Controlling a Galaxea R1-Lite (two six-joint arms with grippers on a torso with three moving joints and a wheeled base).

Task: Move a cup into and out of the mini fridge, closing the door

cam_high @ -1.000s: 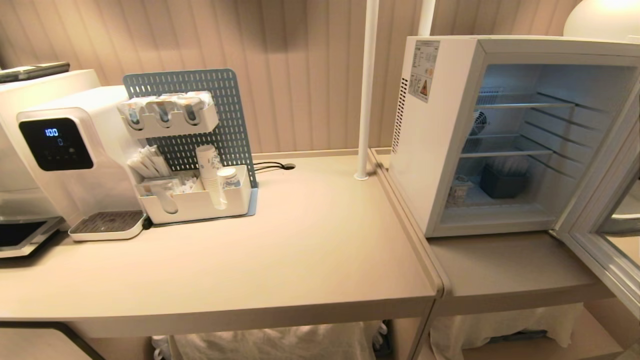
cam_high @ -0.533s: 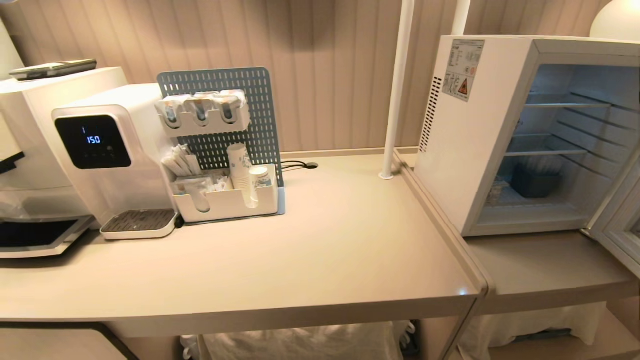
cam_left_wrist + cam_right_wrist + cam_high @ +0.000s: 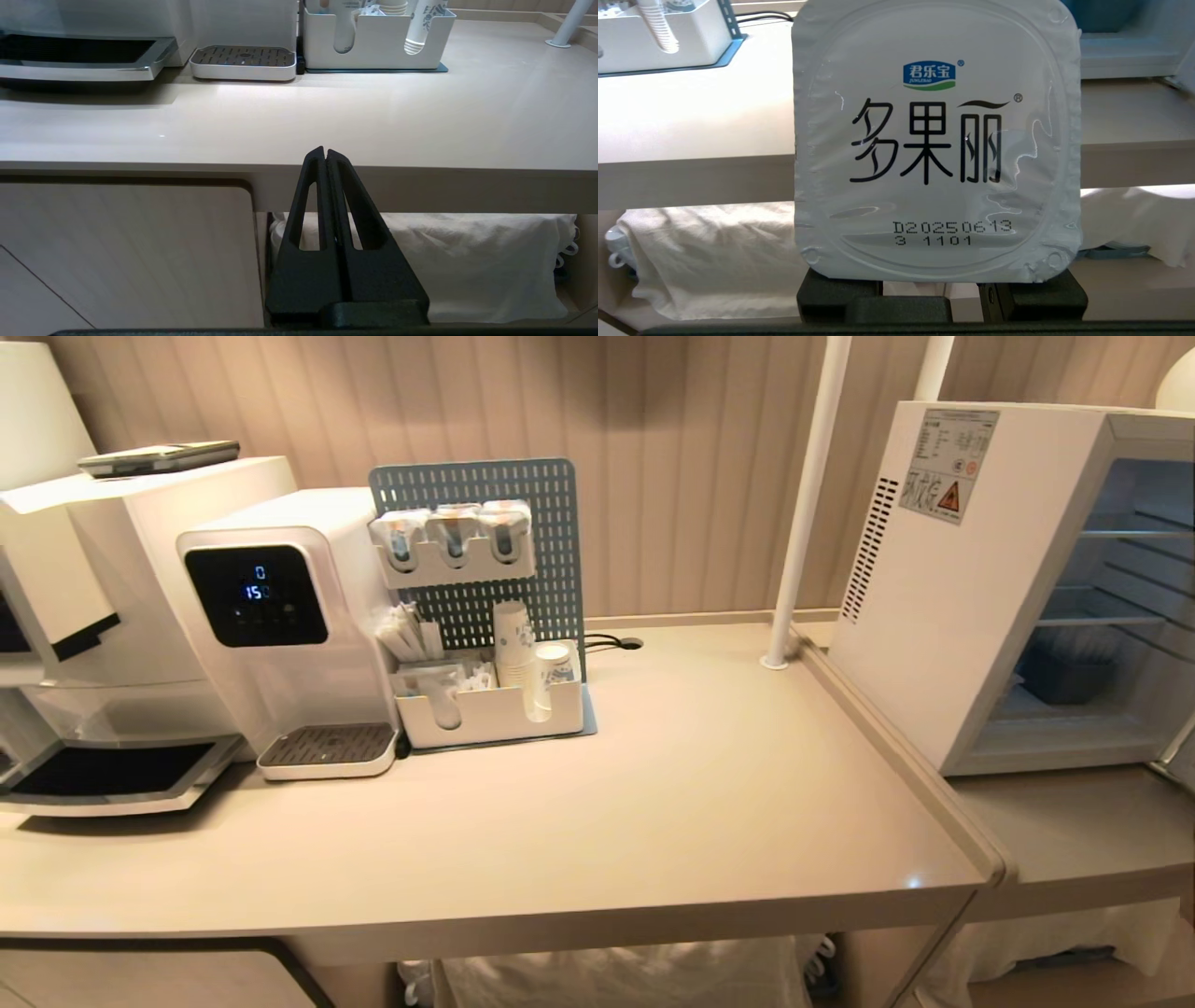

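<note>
The cup (image 3: 934,116) fills the right wrist view: its squarish silvery-white foil lid, printed with black characters and a blue-green logo, faces the camera. My right gripper (image 3: 937,158) is shut on the cup, with only the black finger bases (image 3: 840,294) showing under the lid. It hangs in front of the table edge, outside the head view. The white mini fridge (image 3: 971,588) stands open at the right on a lower shelf. Only a sliver of the door (image 3: 1184,751) shows at the frame edge. My left gripper (image 3: 325,151) is shut and empty, level with the table's front edge.
On the beige table (image 3: 653,803) stand a coffee machine (image 3: 93,616), a water dispenser (image 3: 271,616) and a pegboard organiser with paper cups (image 3: 485,700). A white pole (image 3: 803,504) rises beside the fridge. A dark box (image 3: 1064,677) sits inside it. White cloth (image 3: 467,261) lies under the table.
The whole head view has swung left, so the table things and fridge sit further right in frame and the fridge is now cut off. That is the camera moving, not the things.
</note>
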